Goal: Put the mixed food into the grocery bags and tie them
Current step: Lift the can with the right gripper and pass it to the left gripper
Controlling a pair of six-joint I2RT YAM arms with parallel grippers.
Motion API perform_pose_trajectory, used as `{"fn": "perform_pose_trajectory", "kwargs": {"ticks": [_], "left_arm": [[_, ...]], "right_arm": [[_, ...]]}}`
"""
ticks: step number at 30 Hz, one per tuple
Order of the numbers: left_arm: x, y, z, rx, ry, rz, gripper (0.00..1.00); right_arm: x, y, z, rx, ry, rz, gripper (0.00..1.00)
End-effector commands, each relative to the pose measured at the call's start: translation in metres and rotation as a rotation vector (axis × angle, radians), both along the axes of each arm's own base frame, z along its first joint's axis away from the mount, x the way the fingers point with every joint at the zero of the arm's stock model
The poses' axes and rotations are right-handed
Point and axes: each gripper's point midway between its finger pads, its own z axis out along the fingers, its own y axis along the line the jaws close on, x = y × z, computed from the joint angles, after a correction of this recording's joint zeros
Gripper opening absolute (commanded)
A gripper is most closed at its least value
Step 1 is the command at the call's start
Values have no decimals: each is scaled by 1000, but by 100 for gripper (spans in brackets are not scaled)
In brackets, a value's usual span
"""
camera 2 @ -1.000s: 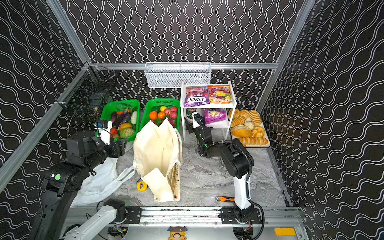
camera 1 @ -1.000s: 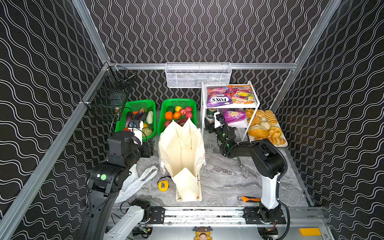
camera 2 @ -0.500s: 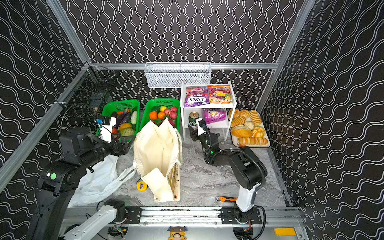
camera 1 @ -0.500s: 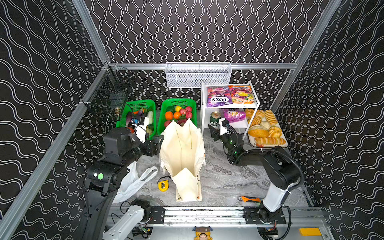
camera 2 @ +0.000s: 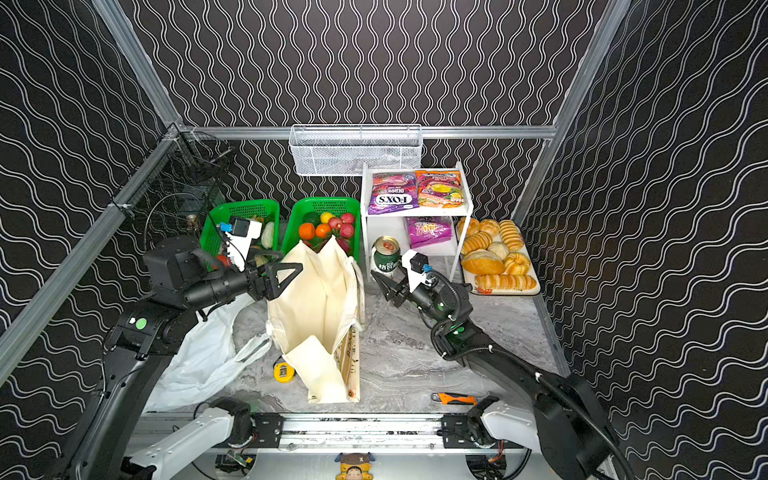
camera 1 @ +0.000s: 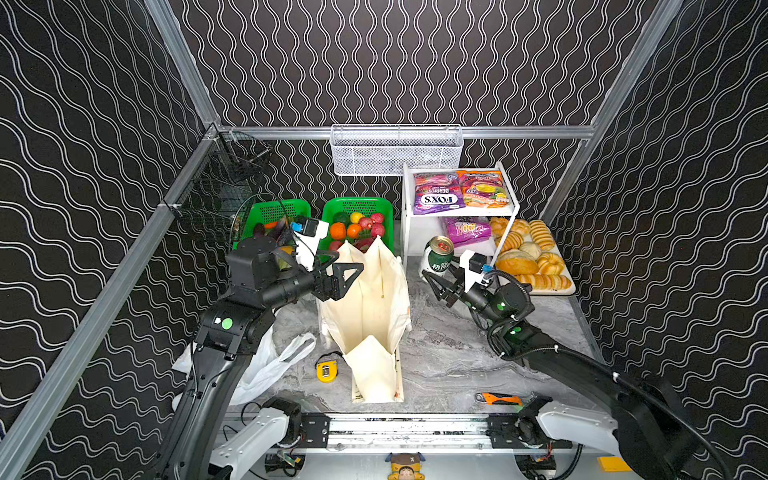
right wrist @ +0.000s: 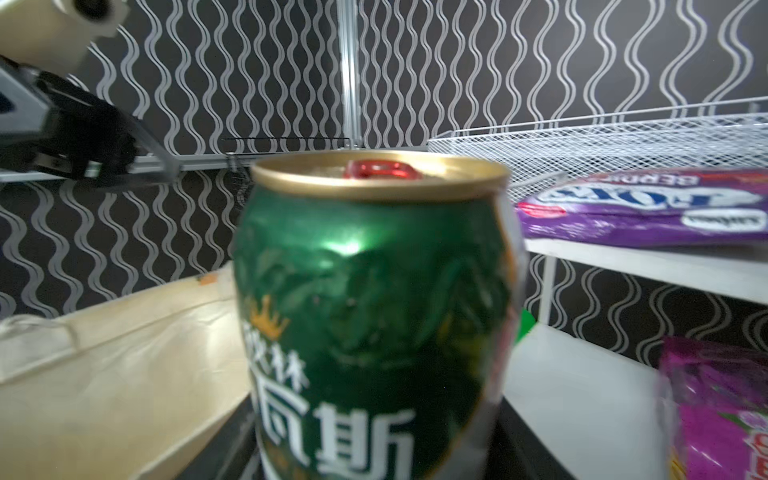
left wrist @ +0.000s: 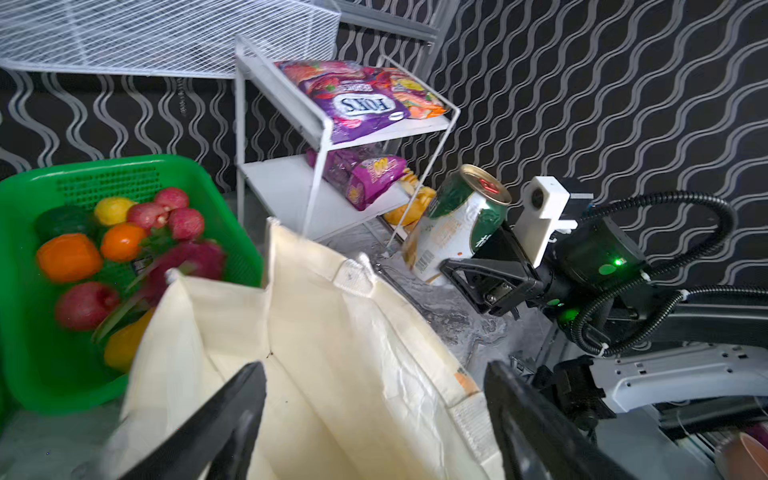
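The green can [camera 1: 438, 254] is off the table [camera 1: 449, 357] and tipped off upright. It hangs in the gap between the cream tote [camera 1: 365, 303] and the white shelf [left wrist: 282, 187]. The right gripper [camera 1: 431, 272] is pinching the can low on its body. The right wrist view is filled by the can sitting between the fingers, which fits a firm hold. Because it is held low and tilted, I judge that it could pivot during the carry.

The tote stands on the table with its mouth open, and I see nothing inside it. The left gripper [camera 1: 347, 267] sits at the rim on its own arm's side, jaws spread wide and holding nothing. I take this as a stance to steady or widen the mouth for the drop. I cannot tell whether a finger touches the cloth.

Step in hand, in my judgement: bringing the can over to the tote.

Outstanding items:
- The FOX'S packet [camera 1: 438, 195] lies on the shelf's top tier.
- The pink-purple packet [camera 1: 465, 230] lies on the lower tier.
- The toy fruits [camera 1: 357, 227] are in the green basket [camera 1: 357, 205] behind the tote.
- The white plastic bag [camera 1: 266, 365] lies slack on the table beside the left arm, untied.
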Motion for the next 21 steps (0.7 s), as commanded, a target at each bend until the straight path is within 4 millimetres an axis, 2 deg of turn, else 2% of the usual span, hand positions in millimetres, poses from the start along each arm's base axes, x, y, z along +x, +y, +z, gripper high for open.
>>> {"fn": "perform_pose_trajectory", "kwargs": {"ticks": [1, 5, 7, 10, 14, 15, 21], "left_arm": [[-3, -22, 20, -11, -74, -69, 87], [-2, -48, 16, 110, -112, -52, 90], [-7, -63, 22, 132, -142, -79, 93], [-17, -85, 26, 159, -171, -145, 96], [-30, -113, 21, 226, -173, -238, 98], [-28, -115, 18, 243, -168, -237, 98], [-19, -115, 4, 321, -137, -206, 91]], "right_arm": [[-28, 15, 9, -64, 40, 148, 32], [-46, 31, 28, -145, 40, 224, 32], [-50, 37, 35, -180, 28, 239, 32], [-54, 45, 37, -246, 8, 250, 32], [-54, 52, 35, -300, -10, 255, 32], [-56, 52, 50, -290, -45, 250, 32], [-59, 53, 54, -334, -142, 225, 32]]}}
